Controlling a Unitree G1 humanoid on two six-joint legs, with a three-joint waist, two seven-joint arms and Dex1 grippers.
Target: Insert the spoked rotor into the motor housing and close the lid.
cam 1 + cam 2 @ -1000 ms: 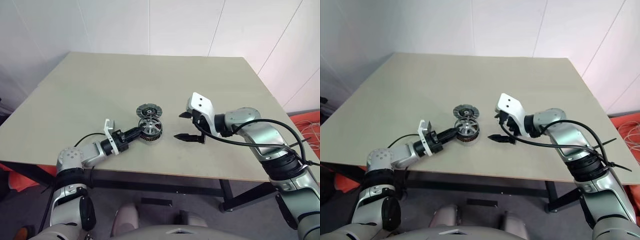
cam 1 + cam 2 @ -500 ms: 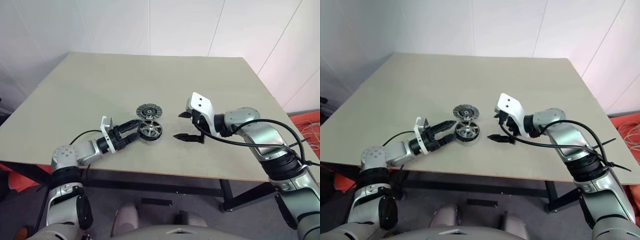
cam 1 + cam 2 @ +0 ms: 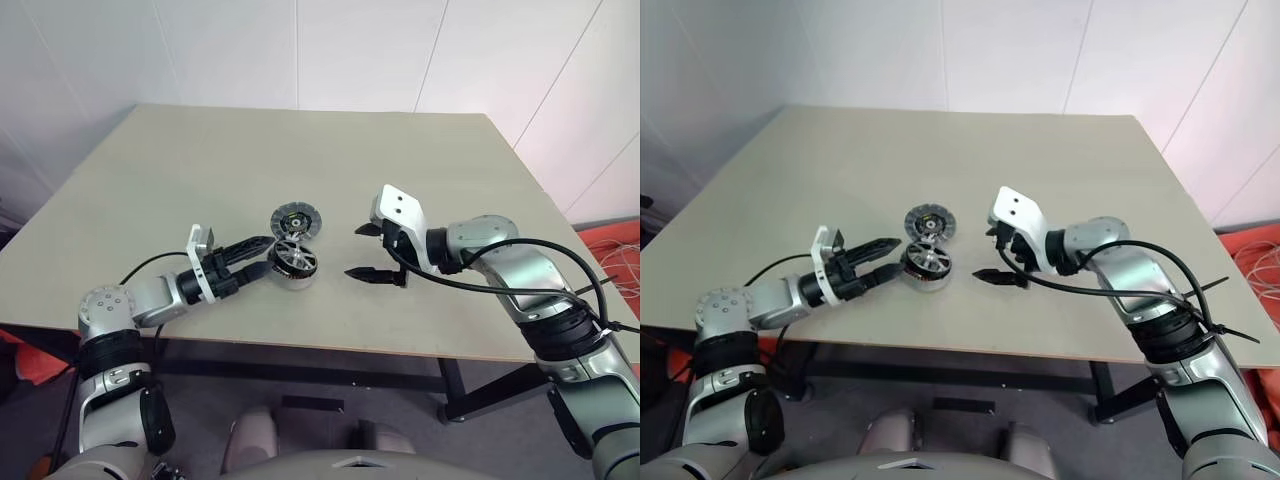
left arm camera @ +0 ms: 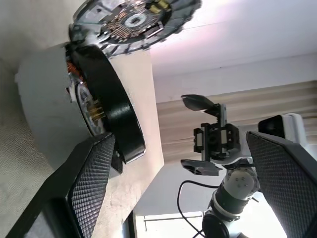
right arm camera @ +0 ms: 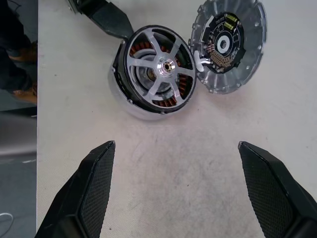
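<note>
The motor housing (image 5: 130, 105), a silver cup with copper windings, stands near the table's front edge. The spoked rotor (image 5: 165, 64) sits in it, a little tilted, its silver spokes and hub facing up. The lid (image 5: 228, 43), a silver-rimmed disc with a dark centre, lies tilted just behind, touching the housing. My left gripper (image 3: 256, 256) is open and empty, its tips close beside the housing's left side. Open and empty too, my right gripper (image 3: 362, 252) hovers to the right of the housing, apart from it.
The beige table (image 3: 300, 150) stretches bare behind the parts up to a white wall. Its front edge runs close under both arms. A black cable hangs along the right arm.
The left gripper was shut at the rotor's rim; it has opened and pulled back to the left and slightly up. The rotor stays in the housing. The right arm has not moved.
</note>
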